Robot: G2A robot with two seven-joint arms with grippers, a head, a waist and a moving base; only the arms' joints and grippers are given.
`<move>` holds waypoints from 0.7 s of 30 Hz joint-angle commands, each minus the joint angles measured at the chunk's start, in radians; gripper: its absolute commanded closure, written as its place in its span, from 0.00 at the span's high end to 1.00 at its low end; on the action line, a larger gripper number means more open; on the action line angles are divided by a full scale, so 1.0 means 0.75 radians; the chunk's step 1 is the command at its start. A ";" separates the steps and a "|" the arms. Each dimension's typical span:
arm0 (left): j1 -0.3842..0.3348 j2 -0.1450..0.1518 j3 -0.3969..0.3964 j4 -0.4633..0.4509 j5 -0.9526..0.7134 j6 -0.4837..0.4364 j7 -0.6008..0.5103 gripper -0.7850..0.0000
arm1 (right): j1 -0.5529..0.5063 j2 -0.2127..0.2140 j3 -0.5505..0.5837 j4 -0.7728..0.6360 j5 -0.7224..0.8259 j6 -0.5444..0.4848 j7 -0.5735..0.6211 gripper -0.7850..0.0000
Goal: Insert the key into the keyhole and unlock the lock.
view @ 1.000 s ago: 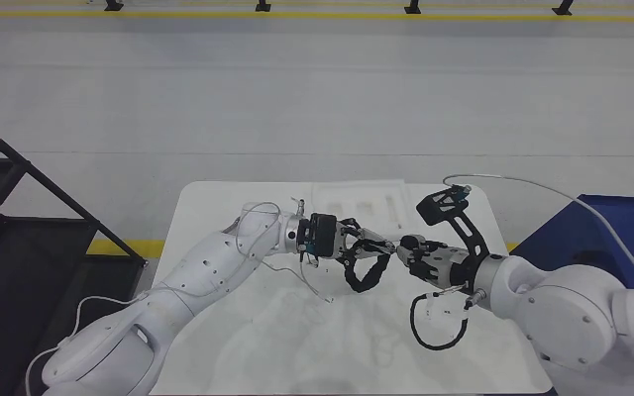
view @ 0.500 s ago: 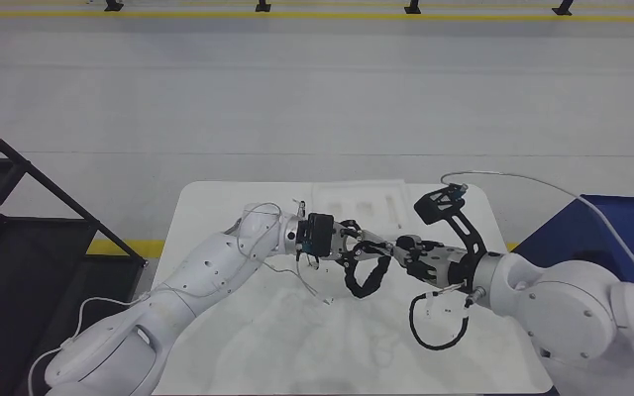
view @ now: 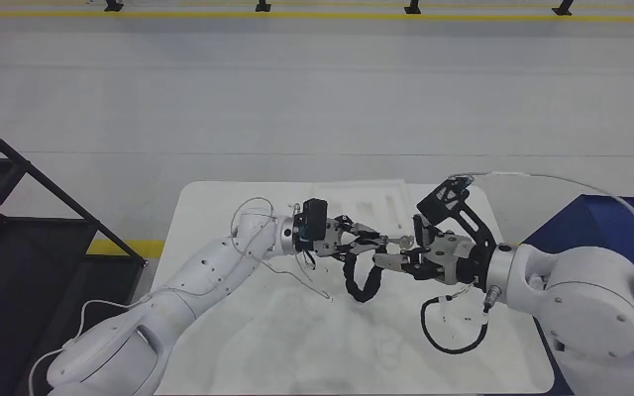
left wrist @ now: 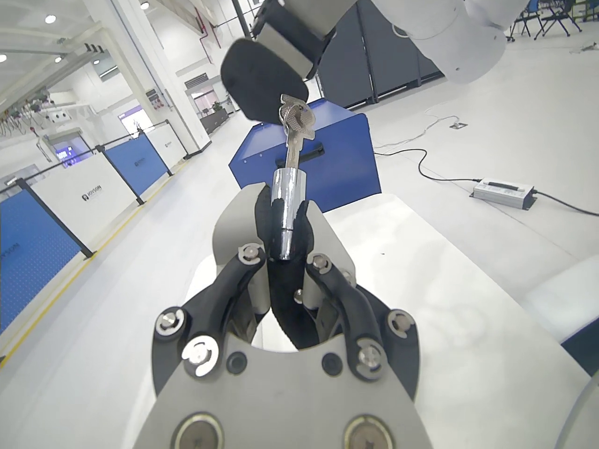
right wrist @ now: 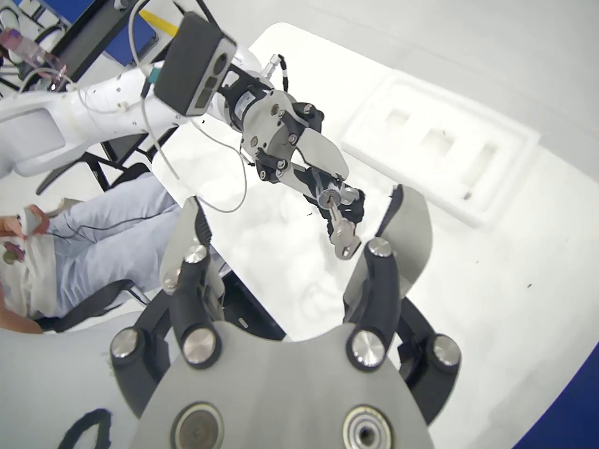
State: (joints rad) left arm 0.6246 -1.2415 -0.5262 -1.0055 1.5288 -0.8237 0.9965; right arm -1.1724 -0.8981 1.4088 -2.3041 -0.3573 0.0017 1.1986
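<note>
Now, silver key [left wrist: 297,119] seated in chrome lock cylinder [left wrist: 286,210], black cable [view: 359,285] attached.

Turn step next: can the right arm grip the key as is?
Likely yes: the right gripper is open, and the key sticks out of the lock, bare, near its fingers; nothing lies between.

Print stands on the barrier panels in the hall, seen in the left wrist view.

- The nearer white barrier panel [left wrist: 91,193] carries a round dark logo followed by one line of dark capital lettering, which is a brand mark.
- The farther white barrier panel [left wrist: 164,142] carries a mark of the same kind, too small to read.
- The blue barrier panel [left wrist: 32,245] carries pale lettering near the view's edge. It is tilted, partly cut off and not legible.
</note>
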 commanded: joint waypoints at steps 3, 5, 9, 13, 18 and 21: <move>-0.009 0.017 -0.019 -0.006 -0.096 -0.080 -0.080 0.00 | -0.019 0.010 0.008 0.009 -0.001 -0.264 0.021 1.00; -0.011 0.028 -0.029 -0.018 -0.132 -0.123 -0.123 0.00 | -0.029 0.014 0.005 0.007 -0.032 -0.357 0.020 1.00; -0.014 0.050 -0.048 -0.050 -0.186 -0.221 -0.221 0.00 | -0.052 0.020 -0.008 0.022 -0.073 -0.445 0.008 1.00; -0.010 0.069 -0.068 -0.071 -0.206 -0.252 -0.252 0.00 | -0.052 0.020 -0.008 0.022 -0.073 -0.445 0.008 1.00; -0.022 0.088 -0.083 -0.064 -0.186 -0.252 -0.261 0.00 | -0.052 0.020 -0.008 0.022 -0.073 -0.445 0.008 1.00; -0.021 0.094 -0.088 -0.069 -0.182 -0.252 -0.271 0.00 | -0.052 0.020 -0.008 0.022 -0.073 -0.445 0.008 1.00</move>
State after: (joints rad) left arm 0.6080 -1.1718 -0.5911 -1.0556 1.3925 -1.0123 0.7961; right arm -1.2114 -0.8830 1.4029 -2.2874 -0.4122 -0.3320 1.2049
